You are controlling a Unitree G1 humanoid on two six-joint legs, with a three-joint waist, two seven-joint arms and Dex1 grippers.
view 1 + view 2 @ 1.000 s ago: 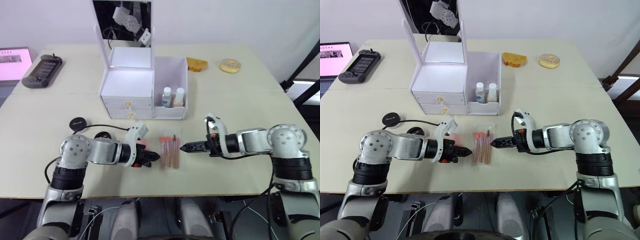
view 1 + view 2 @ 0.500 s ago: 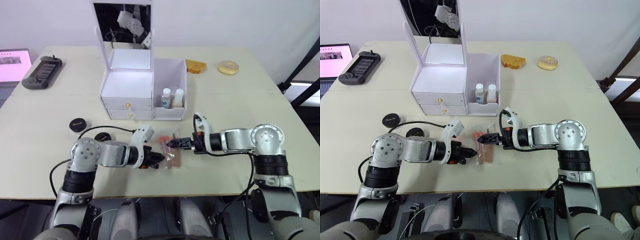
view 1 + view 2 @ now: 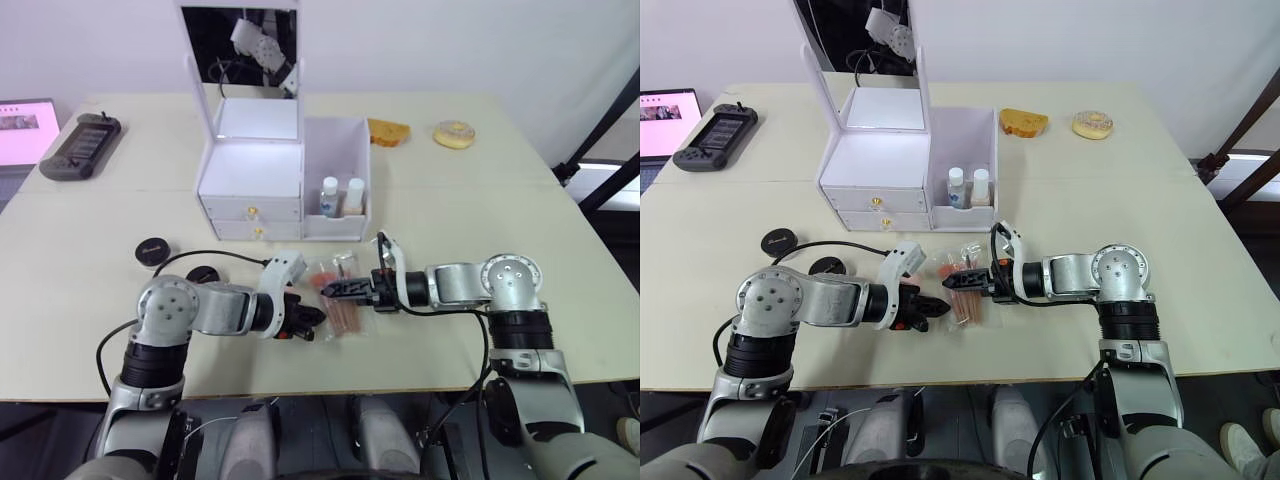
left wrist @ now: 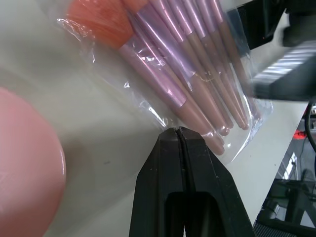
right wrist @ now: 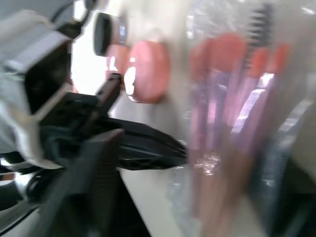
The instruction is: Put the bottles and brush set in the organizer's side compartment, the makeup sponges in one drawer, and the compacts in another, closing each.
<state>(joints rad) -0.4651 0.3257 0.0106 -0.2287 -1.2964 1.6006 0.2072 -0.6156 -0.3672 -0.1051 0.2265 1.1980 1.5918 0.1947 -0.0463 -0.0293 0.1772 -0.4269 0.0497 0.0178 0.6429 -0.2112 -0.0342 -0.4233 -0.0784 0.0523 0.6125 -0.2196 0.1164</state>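
On the table [image 3: 1200,230], before the organizer [image 3: 905,165], lies the brush set [image 3: 962,290] in a thin, slippery, light bag. The right claw [image 3: 958,281] is starting to close at its edge; better to grip across the stiff handles. The left claw [image 4: 178,136] is together, empty, beside it.

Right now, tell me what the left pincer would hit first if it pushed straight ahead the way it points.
The left pincer, fingers shut, points at the bagged brush set just ahead of its tip. It would probably meet the bag's plastic edge first, though how far off the table the tip sits is unclear.
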